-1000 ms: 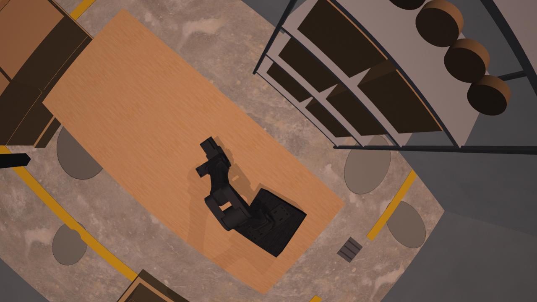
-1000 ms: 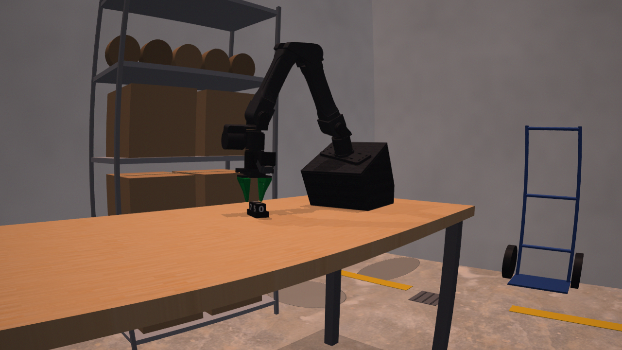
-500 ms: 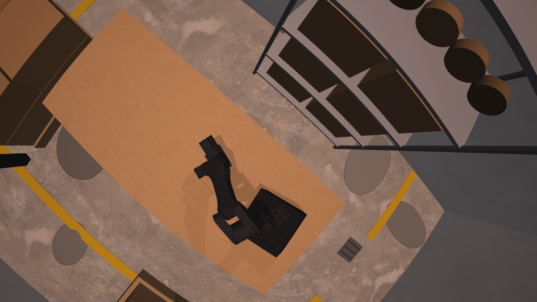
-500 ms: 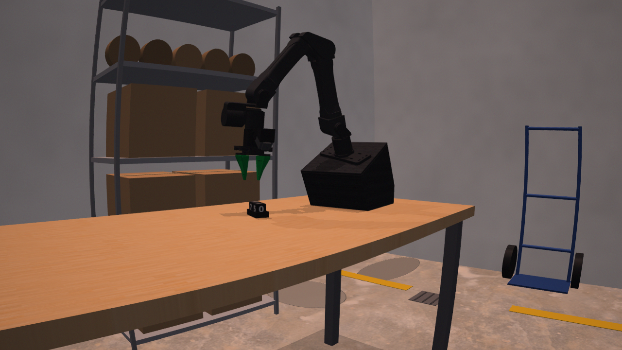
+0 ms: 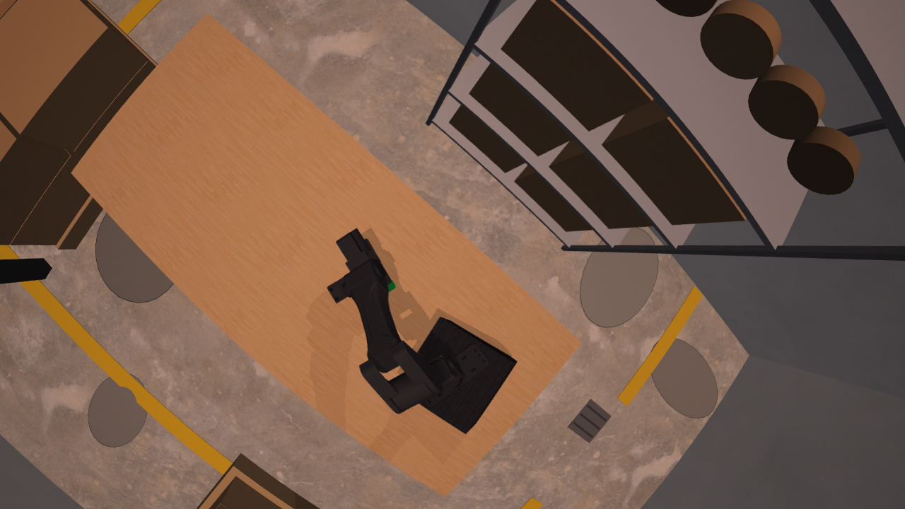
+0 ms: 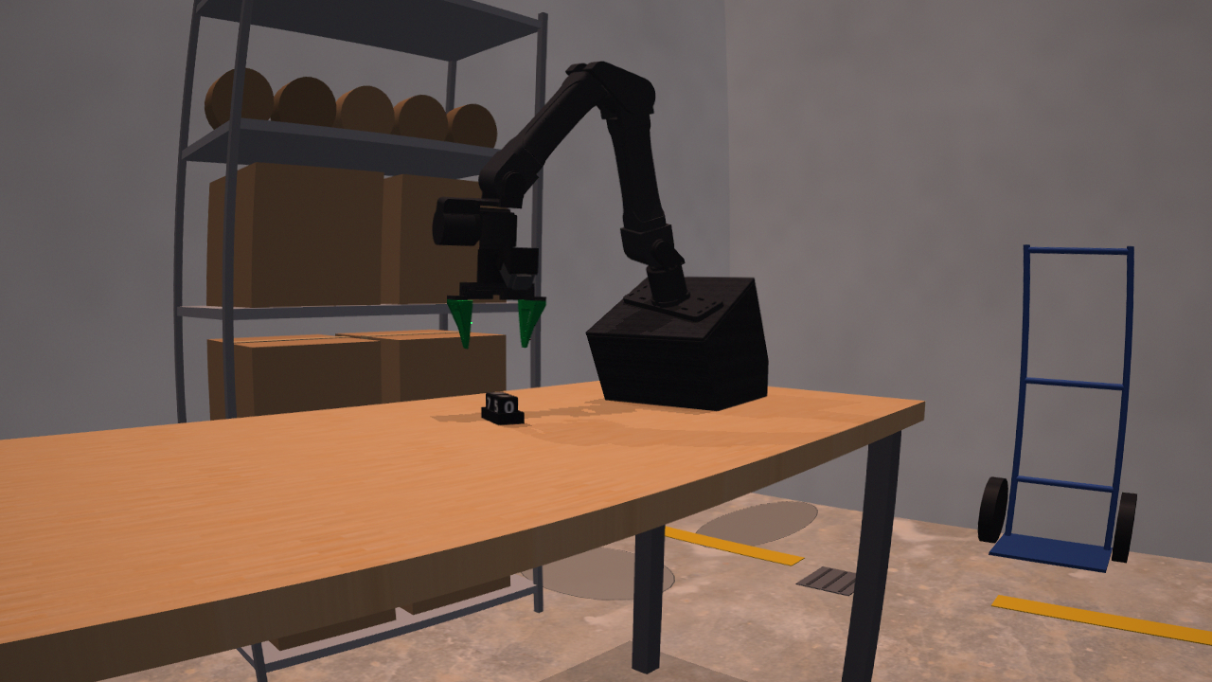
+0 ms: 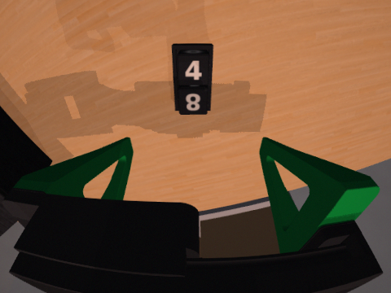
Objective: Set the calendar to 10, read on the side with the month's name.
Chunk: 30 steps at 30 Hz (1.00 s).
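Note:
The small black calendar tray (image 6: pixel 503 414) stands flat on the wooden table, with two black cubes side by side in it. In the wrist view the far cube (image 7: pixel 192 70) shows a 4 on top and the near cube (image 7: pixel 192 102) shows an 8 on top. In the exterior view the side facing the camera reads a 0 on the right cube (image 6: pixel 508 405); the left digit is too small to read. My gripper (image 6: pixel 493 326) hangs well above the tray with its green fingers wide open and empty; it also shows in the wrist view (image 7: pixel 195 168). In the top view my arm (image 5: pixel 373 303) hides the tray.
My black base block (image 6: pixel 678 343) stands on the table to the right of the tray. A metal shelf rack (image 6: pixel 355 211) with cardboard boxes stands behind the table. A blue hand truck (image 6: pixel 1067 406) stands by the wall at the right.

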{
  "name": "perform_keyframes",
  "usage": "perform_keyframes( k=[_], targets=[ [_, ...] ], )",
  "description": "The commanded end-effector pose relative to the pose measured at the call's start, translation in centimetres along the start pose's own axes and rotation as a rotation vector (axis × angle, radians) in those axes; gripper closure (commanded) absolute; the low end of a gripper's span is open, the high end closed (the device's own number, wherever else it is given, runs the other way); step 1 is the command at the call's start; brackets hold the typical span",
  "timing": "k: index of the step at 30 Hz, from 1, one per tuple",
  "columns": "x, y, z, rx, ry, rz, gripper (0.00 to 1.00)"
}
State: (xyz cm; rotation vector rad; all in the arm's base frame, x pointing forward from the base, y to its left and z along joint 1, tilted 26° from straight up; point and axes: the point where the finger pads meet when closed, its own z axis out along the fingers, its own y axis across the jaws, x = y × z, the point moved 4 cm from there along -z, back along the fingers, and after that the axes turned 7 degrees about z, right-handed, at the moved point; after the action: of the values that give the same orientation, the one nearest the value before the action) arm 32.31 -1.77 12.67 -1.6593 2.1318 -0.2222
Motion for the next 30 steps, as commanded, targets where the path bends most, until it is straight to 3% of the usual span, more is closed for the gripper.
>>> perform_keyframes(
  k=[1,17,30],
  targets=[
    [-0.2,0.0,-0.3,-0.001,-0.012,0.001,0.00],
    [-0.2,0.0,-0.8,-0.001,-0.012,0.001,0.00],
    [-0.1,0.0,-6.3,-0.001,-0.012,0.001,0.00]
  ],
)
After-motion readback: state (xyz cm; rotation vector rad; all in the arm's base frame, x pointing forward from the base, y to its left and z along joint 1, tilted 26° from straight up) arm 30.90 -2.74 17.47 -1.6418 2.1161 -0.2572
